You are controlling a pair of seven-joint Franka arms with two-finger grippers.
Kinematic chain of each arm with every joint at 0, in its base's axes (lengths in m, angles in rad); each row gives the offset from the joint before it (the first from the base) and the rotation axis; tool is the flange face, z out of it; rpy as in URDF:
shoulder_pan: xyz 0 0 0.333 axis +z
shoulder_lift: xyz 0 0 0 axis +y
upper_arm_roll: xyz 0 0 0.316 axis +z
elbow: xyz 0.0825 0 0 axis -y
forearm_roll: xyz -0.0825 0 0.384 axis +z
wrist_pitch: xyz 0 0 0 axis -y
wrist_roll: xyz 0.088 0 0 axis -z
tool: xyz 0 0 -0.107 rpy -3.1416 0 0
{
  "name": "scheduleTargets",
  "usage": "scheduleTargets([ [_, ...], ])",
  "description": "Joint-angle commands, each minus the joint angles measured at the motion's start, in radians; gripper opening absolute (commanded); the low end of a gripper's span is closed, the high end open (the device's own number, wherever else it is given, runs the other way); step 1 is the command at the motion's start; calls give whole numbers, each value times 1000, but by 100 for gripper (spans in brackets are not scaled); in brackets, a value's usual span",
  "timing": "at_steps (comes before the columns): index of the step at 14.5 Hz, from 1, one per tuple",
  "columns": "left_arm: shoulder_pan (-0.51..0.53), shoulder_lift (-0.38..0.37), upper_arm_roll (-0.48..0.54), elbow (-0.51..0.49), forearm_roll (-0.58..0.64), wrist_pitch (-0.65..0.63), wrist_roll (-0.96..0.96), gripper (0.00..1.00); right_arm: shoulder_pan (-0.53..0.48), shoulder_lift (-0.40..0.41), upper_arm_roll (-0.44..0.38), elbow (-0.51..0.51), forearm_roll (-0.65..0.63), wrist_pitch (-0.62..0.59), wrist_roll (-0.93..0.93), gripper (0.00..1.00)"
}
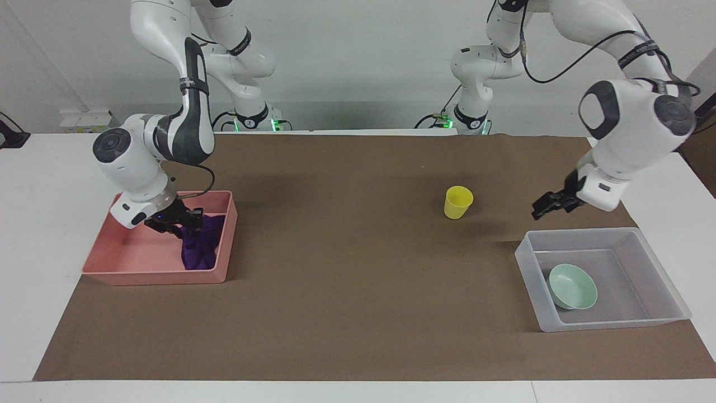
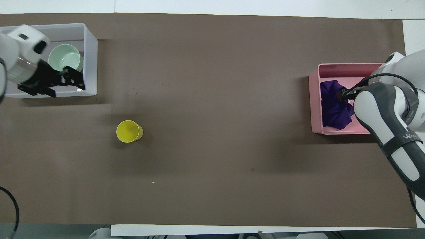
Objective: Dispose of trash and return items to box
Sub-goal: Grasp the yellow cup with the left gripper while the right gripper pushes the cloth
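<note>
The purple cloth (image 1: 199,246) rests bunched in the pink tray (image 1: 151,277), against its wall toward the table's middle; it also shows in the overhead view (image 2: 333,109). My right gripper (image 1: 189,223) is down in the tray, opening at the cloth's top. The mint-green bowl (image 1: 572,286) lies in the clear box (image 1: 609,326), free of any gripper. My left gripper (image 1: 542,210) is open and empty, raised over the box's edge that is nearer to the robots. The yellow cup (image 1: 458,202) stands upright on the brown mat.
The brown mat (image 1: 347,291) covers most of the table. The pink tray (image 2: 314,99) is at the right arm's end, the clear box (image 2: 90,59) at the left arm's end. The cup (image 2: 129,131) stands nearer to the robots than the box.
</note>
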Motion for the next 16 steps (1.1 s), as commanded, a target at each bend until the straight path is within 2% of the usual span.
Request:
scheduleTargets([
  [1, -104, -169, 13, -345, 18, 195, -84, 99, 8, -30, 13, 66, 12, -103, -6, 94],
  [2, -109, -195, 11, -414, 18, 239, -85, 99, 12, -33, 16, 104, 13, -158, 8, 94],
  [5, -141, -206, 10, -473, 18, 281, -114, 98, 77, -49, 18, 183, 15, -277, 112, 95],
  [6, -156, -205, 10, -485, 18, 315, -161, 79, 101, -49, 21, 209, 16, -309, 143, 96],
  [7, -170, -206, 10, -498, 18, 338, -195, 17, 117, -47, 22, 232, 22, -336, 166, 97],
  [8, -170, -206, 10, -502, 18, 353, -194, 0, 139, -49, 22, 249, 59, -355, 174, 97],
  [11, -164, -205, 10, -502, 18, 360, -187, 0, 187, -59, 22, 279, 94, -393, 237, 97],
  [13, -158, -192, 11, -478, 18, 361, -192, 0, 195, -55, 22, 333, 91, -467, 238, 97],
  [15, -150, -145, 19, -342, 17, 311, -198, 0, 190, -58, 21, 388, 75, -557, 237, 97],
  [16, -115, -137, 21, -261, 17, 245, -189, 0, 186, -59, 18, 417, 71, -603, 232, 97],
])
